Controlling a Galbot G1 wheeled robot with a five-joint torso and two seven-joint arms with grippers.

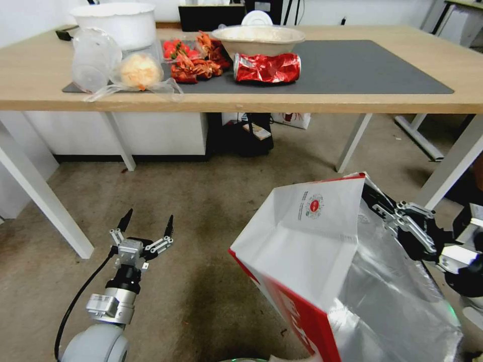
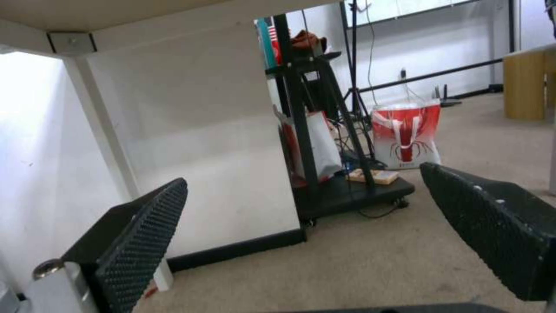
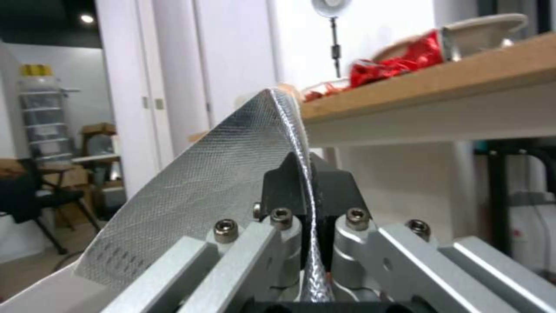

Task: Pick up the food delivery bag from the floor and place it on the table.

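Above carpet (image 1: 211,201), food delivery bag (image 1: 312,246) rim between right gripper (image 3: 307,174) fingers.

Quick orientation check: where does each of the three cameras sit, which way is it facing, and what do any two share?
Head: high, facing down-forward at table, carpet, bag; both arms show.
Left wrist: low by the carpet, looking under the table; left gripper jaws open.
Right wrist: looking along right gripper, shut on the bag's foil rim.
Shared: head and right wrist both show bag, can.
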